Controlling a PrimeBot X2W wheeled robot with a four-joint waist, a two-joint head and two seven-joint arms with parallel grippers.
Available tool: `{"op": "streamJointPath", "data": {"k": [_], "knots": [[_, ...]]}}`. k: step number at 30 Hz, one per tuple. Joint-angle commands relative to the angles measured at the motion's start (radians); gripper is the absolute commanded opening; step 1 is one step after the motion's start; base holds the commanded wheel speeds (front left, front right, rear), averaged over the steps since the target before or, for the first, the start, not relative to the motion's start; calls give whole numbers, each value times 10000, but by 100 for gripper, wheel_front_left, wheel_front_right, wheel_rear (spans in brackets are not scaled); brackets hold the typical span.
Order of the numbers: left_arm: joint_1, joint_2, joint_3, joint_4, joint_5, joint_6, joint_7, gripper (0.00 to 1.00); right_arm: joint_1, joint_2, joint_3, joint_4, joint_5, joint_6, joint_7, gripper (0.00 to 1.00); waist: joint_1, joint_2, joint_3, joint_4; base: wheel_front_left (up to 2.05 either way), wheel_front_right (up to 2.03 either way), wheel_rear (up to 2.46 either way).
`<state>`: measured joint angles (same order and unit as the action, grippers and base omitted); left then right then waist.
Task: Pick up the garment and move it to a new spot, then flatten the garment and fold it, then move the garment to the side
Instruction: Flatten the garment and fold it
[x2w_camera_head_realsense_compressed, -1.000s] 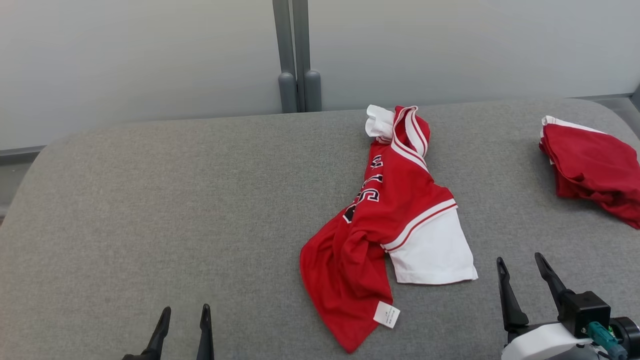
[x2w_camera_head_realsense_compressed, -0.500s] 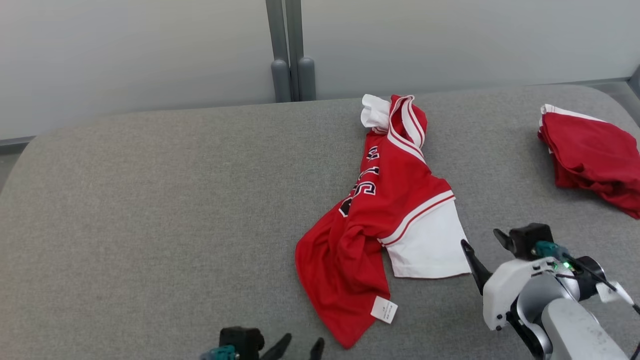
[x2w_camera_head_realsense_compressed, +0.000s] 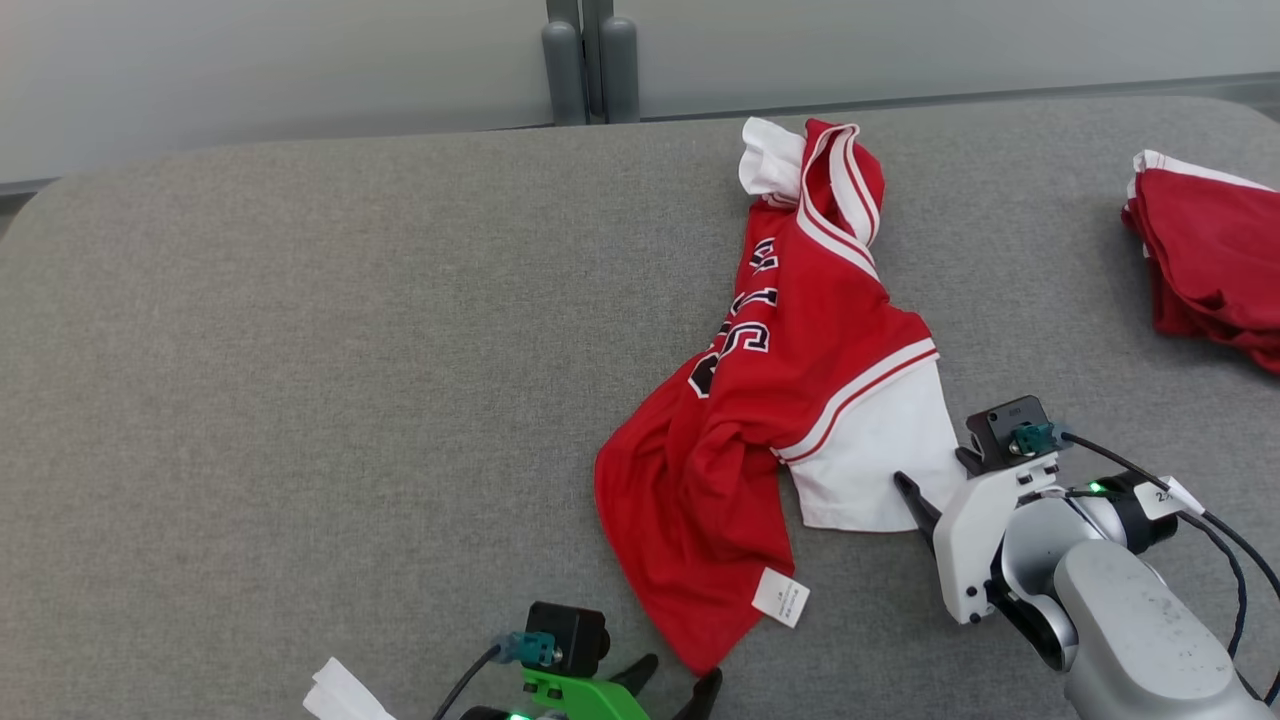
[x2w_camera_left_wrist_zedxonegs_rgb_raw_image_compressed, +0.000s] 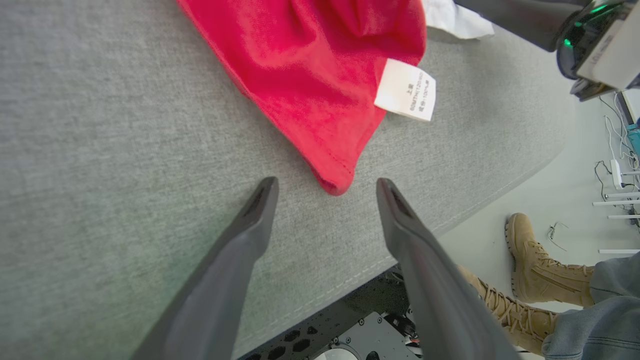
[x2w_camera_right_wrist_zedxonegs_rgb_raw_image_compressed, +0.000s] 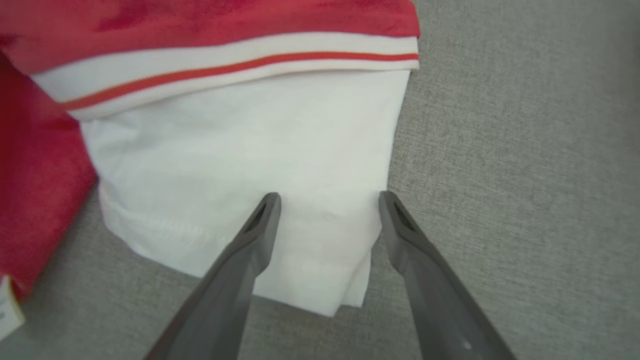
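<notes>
Left pincer (x2w_camera_left_wrist_zedxonegs_rgb_raw_image_compressed: 326, 185), spread wide at the lower middle of its wrist view, frames the red hem tip of the garment (x2w_camera_head_realsense_compressed: 800, 340). Right pincer (x2w_camera_right_wrist_zedxonegs_rgb_raw_image_compressed: 330, 197), equally wide, hovers over the white sleeve. The garment lies crumpled centre-right on the grey desk (x2w_camera_head_realsense_compressed: 300, 350).

The left gripper (x2w_camera_left_wrist_zedxonegs_rgb_raw_image_compressed: 326, 184) had its two long dark grey fingers (x2w_camera_left_wrist_zedxonegs_rgb_raw_image_compressed: 235, 260) spread wide apart, with nothing held between them. The pointed lower corner of the red fabric garment (x2w_camera_left_wrist_zedxonegs_rgb_raw_image_compressed: 310, 70) lay on the grey textile table surface (x2w_camera_left_wrist_zedxonegs_rgb_raw_image_compressed: 100, 125) and reached just between the two fingertips; whether it touched them could not be told. A white rectangular label (x2w_camera_left_wrist_zedxonegs_rgb_raw_image_compressed: 406, 90) with small print was on the garment's right edge. A piece of white cloth (x2w_camera_left_wrist_zedxonegs_rgb_raw_image_compressed: 457, 20) showed at the top. At the upper right was part of the right arm (x2w_camera_left_wrist_zedxonegs_rgb_raw_image_compressed: 585, 35) with a green light. Beyond the table edge, on the pale floor (x2w_camera_left_wrist_zedxonegs_rgb_raw_image_compressed: 565, 175), stood a person's tan lace-up boots (x2w_camera_left_wrist_zedxonegs_rgb_raw_image_compressed: 540, 265) and grey trouser legs (x2w_camera_left_wrist_zedxonegs_rgb_raw_image_compressed: 595, 320).
</notes>
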<state>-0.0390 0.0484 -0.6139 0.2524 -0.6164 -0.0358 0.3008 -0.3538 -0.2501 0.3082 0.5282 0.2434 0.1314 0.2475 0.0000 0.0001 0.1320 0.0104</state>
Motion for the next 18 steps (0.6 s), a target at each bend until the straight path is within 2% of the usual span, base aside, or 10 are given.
{"op": "streamJointPath", "data": {"k": [1, 6, 11, 12, 13, 14, 15, 18], "knots": [[-230, 44, -34, 99, -89, 37, -122, 100, -121, -83, 35, 91, 52, -15, -51, 100, 0, -1, 222, 45, 0, 0, 0], [-575, 46, -297, 476, -496, 108, -393, 100, -317, -47, 249, 316, 175, -15, 51, 100, 0, -1, 520, 30, 0, 0, 0], [-1134, 55, -788, 1040, -351, 161, -585, 100, -516, 33, 614, 504, 293, -12, 225, 100, 0, -1, 762, -7, 0, 0, 0], [-1243, 55, -856, 1183, -363, 182, -668, 49, -538, 55, 734, 560, 367, -6, 270, 100, 0, -1, 789, -18, 0, 0, 0], [-1327, 58, -863, 1318, -388, 243, -786, 0, -560, 61, 834, 592, 417, -6, 296, 44, 0, -1, 809, -27, 0, 0, 0], [-1466, 58, -972, 1556, -227, 252, -829, 0, -570, 81, 959, 616, 533, -6, 284, 17, 0, -1, 818, -34, 0, 0, 0], [-1525, 60, -1052, 1738, -170, 217, -863, 0, -557, 85, 1037, 634, 659, -6, 267, 0, 0, -1, 810, -39, 0, 0, 0], [-1544, 57, -1148, 2173, -330, 74, -1013, 0, -520, 62, 1292, 453, 1328, -6, 95, 0, 0, -1, 641, -78, 0, 0, 0]]}}
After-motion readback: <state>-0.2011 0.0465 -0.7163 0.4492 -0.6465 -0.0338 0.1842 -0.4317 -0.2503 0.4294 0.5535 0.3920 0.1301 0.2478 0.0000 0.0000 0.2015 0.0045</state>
